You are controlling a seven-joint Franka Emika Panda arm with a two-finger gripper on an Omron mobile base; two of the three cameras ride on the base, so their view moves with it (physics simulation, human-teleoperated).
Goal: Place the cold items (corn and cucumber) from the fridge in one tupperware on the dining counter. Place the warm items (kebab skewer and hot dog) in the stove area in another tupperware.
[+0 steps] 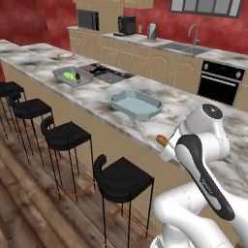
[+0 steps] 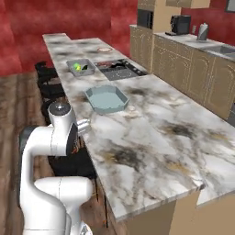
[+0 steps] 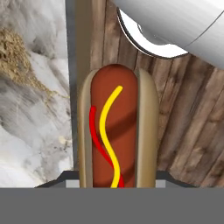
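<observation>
A hot dog [image 3: 116,131] with red and yellow sauce lines stands between the fingertips of my gripper [image 3: 116,180], which is shut on it. From the left base view the hot dog [image 1: 162,140] hangs at the counter's stool-side edge, a little short of the empty pale blue tupperware [image 1: 136,104]. Further along the counter, a grey tupperware [image 1: 72,76] holds the green cucumber and yellow corn [image 2: 78,67]. The empty tupperware [image 2: 107,98] lies just beyond my hand. The kebab skewer is on the cooktop.
A cooktop [image 1: 110,73] is set into the marble dining counter [image 2: 151,137] beside the grey tupperware, with a plate [image 1: 65,55] further back. Black bar stools [image 1: 121,180] line the counter's near side. Back cabinets carry a sink [image 1: 186,48], an oven and a coffee machine.
</observation>
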